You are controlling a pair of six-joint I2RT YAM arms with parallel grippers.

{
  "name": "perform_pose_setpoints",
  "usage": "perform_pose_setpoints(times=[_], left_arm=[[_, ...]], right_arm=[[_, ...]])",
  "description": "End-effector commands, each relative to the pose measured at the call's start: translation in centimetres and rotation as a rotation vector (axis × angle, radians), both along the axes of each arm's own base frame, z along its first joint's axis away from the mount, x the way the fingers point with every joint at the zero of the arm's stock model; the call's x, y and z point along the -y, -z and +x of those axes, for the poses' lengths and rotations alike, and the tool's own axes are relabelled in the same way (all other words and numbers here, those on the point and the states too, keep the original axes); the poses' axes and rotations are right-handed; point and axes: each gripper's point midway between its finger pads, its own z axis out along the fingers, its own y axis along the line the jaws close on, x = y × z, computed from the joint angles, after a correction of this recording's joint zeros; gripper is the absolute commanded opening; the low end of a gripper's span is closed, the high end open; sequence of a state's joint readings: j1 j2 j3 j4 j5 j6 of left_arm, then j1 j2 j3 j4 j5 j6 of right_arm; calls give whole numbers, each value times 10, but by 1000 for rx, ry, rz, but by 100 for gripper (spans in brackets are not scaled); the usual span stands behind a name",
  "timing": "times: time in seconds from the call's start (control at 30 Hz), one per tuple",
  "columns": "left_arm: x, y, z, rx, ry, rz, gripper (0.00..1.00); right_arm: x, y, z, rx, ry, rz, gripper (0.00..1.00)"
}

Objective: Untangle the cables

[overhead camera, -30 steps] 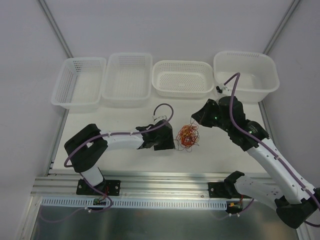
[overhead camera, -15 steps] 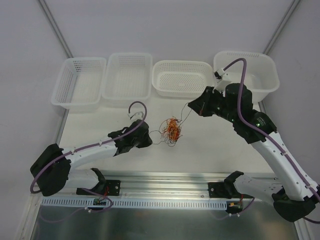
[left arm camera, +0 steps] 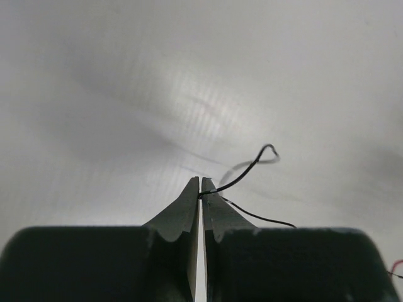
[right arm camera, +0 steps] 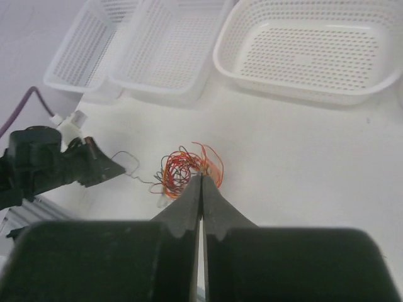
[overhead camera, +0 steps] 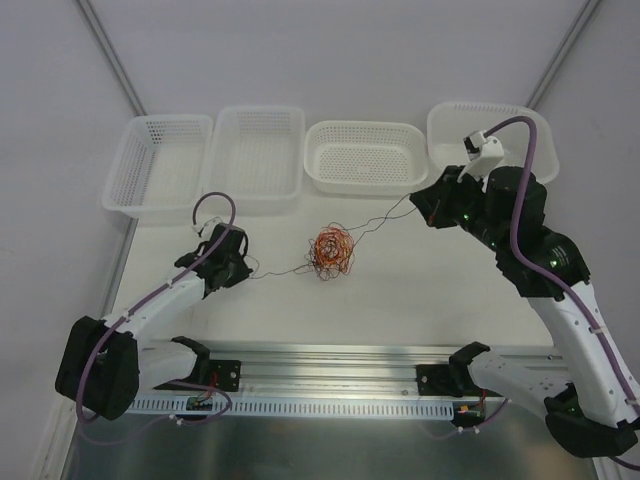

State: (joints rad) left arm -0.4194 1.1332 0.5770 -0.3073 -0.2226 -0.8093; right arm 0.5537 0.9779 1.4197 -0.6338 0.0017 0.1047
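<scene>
1. Knot of cables [overhead camera: 328, 252] lies on the worktop [overhead camera: 420, 300], about midway between the two arms and in front of the baskets. It is a loose, rounded tangle of hair-thin wire, mostly orange and red with darker strands mixed in.
2. Three dark strands leave the knot. One runs nearly straight to the left pincer [overhead camera: 246, 272]; the other two slant up and away to the right pincer [overhead camera: 415, 202].
3. The left pincer is clamped on its strand. In the wrist view its tapered black fingers [left arm camera: 182, 214] are nearly shut, the wire is pinched at their tips, and a small loop curls beyond them.
4. The right pincer's fingers [right arm camera: 217, 211] are pressed together. The overhead view shows the strands ending at its tips, though the wire there is too fine to make out in the wrist view.
5. The worktop is smooth, matte white.
6. Four baskets [overhead camera: 365, 127] of white perforated plastic, rectangular with rounded corners, stand in a row along the far edge, apart from the knot.
</scene>
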Motion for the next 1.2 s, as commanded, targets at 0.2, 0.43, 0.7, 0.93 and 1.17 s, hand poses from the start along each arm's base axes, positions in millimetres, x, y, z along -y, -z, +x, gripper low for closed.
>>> perform_pose_setpoints(times=[0.2, 0.43, 0.7, 0.93, 1.17], left_arm=[[-91, -43, 13, -3, -232, 188, 0], [-138, -97, 25, 71, -359, 212, 0], [-178, -178, 28, 169, -370, 403, 0], [-205, -195, 7, 153, -376, 528, 0], [-170, -140, 8, 75, -243, 358, 0]], right_arm=[[74, -33, -2, 107, 229, -54, 1], [122, -1, 4, 11, 422, -156, 1], [150, 71, 9, -191, 543, -167, 1], [177, 128, 10, -374, 639, -99, 1], [153, 157, 13, -458, 527, -32, 1]])
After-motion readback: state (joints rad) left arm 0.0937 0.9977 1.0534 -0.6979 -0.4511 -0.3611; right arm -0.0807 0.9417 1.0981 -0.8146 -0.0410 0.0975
